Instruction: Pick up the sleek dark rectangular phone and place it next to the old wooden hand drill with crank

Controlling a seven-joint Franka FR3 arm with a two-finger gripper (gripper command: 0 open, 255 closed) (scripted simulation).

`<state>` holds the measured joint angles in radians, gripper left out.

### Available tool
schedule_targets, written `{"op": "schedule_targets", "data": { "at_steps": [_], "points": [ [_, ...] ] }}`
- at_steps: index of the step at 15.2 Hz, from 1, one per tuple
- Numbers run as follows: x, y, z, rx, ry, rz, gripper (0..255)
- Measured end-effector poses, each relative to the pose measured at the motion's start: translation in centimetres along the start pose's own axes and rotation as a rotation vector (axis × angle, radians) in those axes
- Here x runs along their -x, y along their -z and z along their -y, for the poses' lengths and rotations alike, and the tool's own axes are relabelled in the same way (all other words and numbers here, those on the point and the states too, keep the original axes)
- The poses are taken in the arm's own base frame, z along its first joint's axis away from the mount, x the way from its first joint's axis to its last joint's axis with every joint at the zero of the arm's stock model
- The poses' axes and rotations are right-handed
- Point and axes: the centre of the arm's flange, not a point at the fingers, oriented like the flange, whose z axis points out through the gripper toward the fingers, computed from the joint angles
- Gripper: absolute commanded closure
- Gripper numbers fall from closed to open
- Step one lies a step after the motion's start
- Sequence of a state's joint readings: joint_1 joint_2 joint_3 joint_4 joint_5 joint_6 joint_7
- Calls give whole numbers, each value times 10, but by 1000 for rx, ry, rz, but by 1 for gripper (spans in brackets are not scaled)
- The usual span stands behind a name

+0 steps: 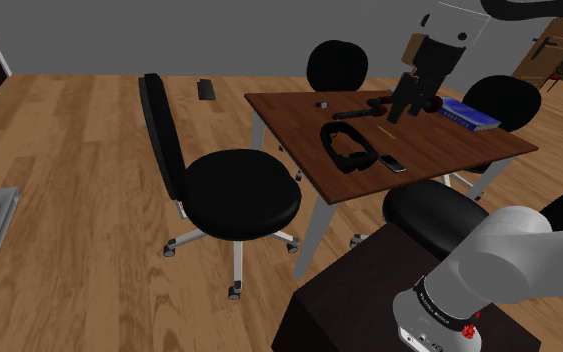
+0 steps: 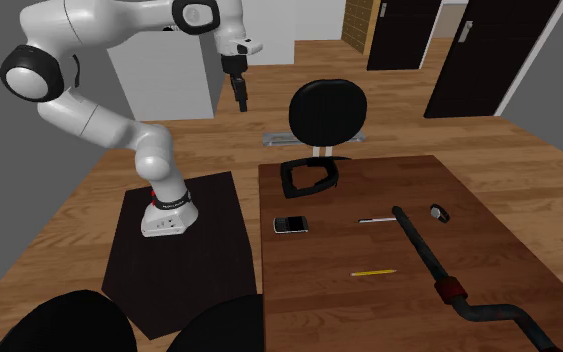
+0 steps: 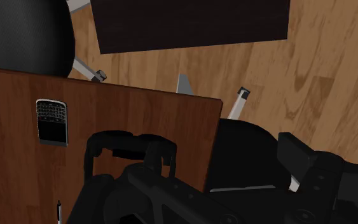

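The dark rectangular phone [image 1: 393, 162] [image 2: 290, 224] [image 3: 51, 121], with a small keypad, lies flat near the edge of the brown table [image 1: 439, 150] [image 2: 369, 310]. The hand drill [image 1: 374, 108] [image 2: 449, 285], a long dark shaft with a red collar and bent crank, lies farther along the table. My gripper [image 1: 406, 106] [image 2: 240, 104] [image 3: 234, 175] hangs well above the table, holding nothing, its fingers apart. A black open-framed object [image 1: 347, 148] [image 2: 309, 177] [image 3: 130, 153] lies beside the phone.
A yellow pencil [image 2: 373, 272] and a thin pen [image 2: 374, 219] lie between phone and drill, a small dark item past the drill's tip. A blue book [image 1: 469, 113] rests at the table's far end. Black office chairs [image 1: 234, 190] [image 2: 326, 112] stand around the table.
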<state>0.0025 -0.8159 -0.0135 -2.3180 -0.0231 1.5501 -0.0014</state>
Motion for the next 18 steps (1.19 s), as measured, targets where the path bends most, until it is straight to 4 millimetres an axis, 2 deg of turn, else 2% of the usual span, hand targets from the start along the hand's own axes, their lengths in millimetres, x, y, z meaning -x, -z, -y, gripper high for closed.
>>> {"op": "schedule_targets", "data": {
  "at_steps": [2,4,18],
  "points": [
    [-2,-4,-5,-1,-1,1,0],
    [-8,-15,-20,-5,-5,6,0],
    [-48,-127,-167,-38,-35,39,0]
  ]
}}
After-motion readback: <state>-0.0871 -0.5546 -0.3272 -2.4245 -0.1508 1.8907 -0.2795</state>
